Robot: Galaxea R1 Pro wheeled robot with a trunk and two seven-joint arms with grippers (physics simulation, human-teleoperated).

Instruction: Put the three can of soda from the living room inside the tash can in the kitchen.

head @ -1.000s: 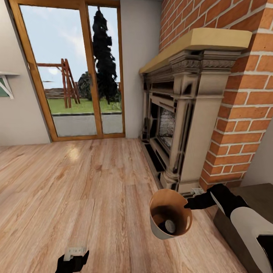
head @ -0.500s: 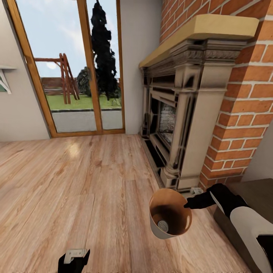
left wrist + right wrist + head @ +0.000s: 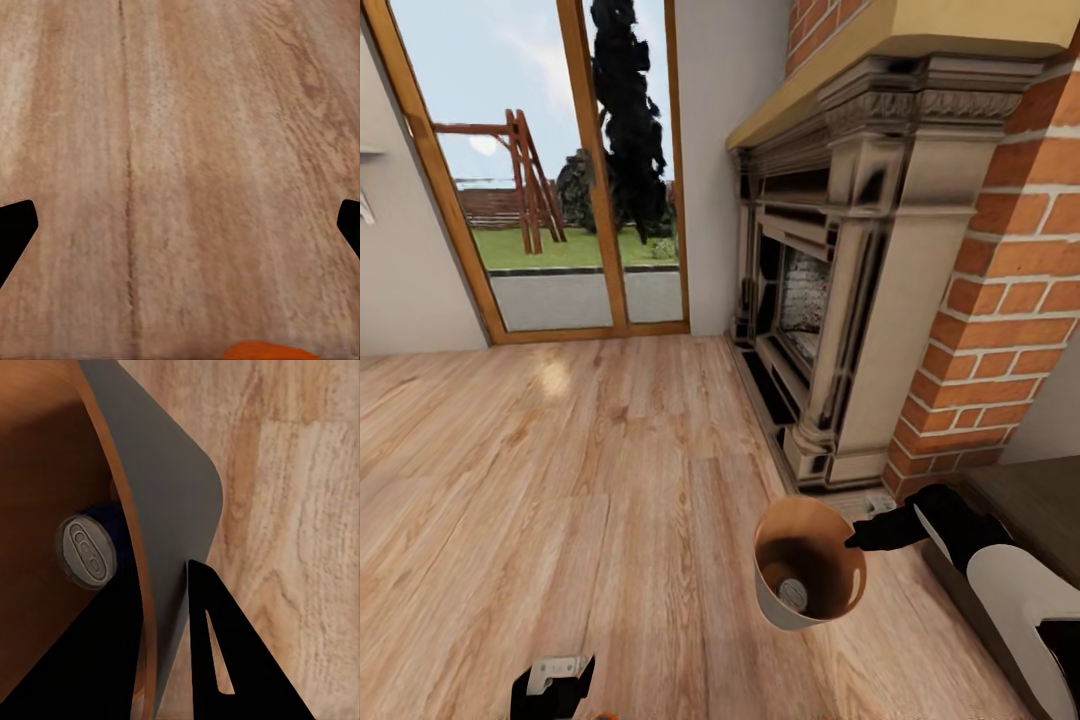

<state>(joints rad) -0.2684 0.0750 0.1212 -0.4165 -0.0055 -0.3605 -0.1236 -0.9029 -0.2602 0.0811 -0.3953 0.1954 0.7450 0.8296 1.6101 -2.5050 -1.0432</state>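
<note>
My right gripper point(image 3: 855, 543) is shut on the rim of the tash can point(image 3: 808, 578), a grey tapered bucket with a tan rim and brown inside, held tilted above the wood floor. The right wrist view shows one finger inside the wall point(image 3: 169, 510) and one finger point(image 3: 217, 660) outside it. A dark blue can of soda point(image 3: 792, 593) with a grey top point(image 3: 86, 551) lies at the bucket's bottom. My left gripper point(image 3: 550, 690) hangs low at the left, its jaws wide apart over bare floor. An orange can of soda point(image 3: 262, 351) peeks in just below it point(image 3: 605, 716).
A brick fireplace point(image 3: 840, 300) with a pale stone surround stands close ahead on the right. A dark low piece of furniture point(image 3: 1020, 520) sits beside my right arm. Glass doors point(image 3: 550, 170) with a wooden frame lie ahead on the left, with open wood floor point(image 3: 560, 470) before them.
The camera has moved nearer the fireplace, shifting the whole picture. The can inside the bucket has rolled slightly. A sliver of orange can has come into view at the bottom edge.
</note>
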